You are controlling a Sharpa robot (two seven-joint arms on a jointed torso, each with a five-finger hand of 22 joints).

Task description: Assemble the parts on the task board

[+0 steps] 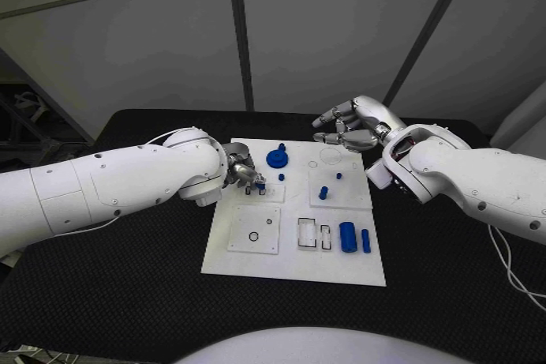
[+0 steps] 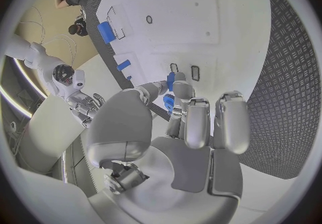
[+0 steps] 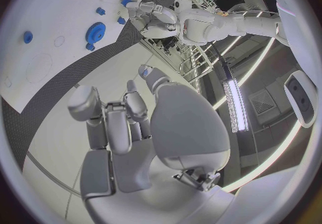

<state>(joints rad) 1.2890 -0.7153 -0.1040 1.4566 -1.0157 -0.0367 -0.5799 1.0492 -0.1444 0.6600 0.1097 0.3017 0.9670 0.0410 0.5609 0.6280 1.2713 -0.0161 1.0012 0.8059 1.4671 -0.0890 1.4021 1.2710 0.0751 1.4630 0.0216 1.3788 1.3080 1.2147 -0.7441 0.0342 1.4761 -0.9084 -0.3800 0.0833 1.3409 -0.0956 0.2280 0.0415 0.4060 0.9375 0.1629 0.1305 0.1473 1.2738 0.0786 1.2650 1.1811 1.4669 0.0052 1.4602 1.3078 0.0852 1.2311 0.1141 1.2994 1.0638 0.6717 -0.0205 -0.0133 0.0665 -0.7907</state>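
The white task board [image 1: 290, 261] lies in the middle of the black table. My left hand [image 1: 241, 173] hovers low over the board's far left part, by two small slots [image 1: 262, 192]. It pinches a small blue part [image 2: 169, 95] between thumb and fingers, just short of those slots [image 2: 195, 72]. A blue gear [image 1: 278, 156] stands beside that hand, with a small blue peg [image 1: 282, 176] near it. My right hand [image 1: 355, 123] is raised over the board's far right corner, fingers loosely bent and holding nothing I can see. The right wrist view has the gear [image 3: 96, 32] beyond the right hand [image 3: 127, 122].
A blue peg [image 1: 323, 193] and a smaller one [image 1: 338, 175] stand in the board's right-hand plate. Two blue cylinders [image 1: 347, 237] [image 1: 365, 239] lie at the near right next to rectangular recesses [image 1: 307, 231]. A square plate with round holes [image 1: 256, 228] sits near left.
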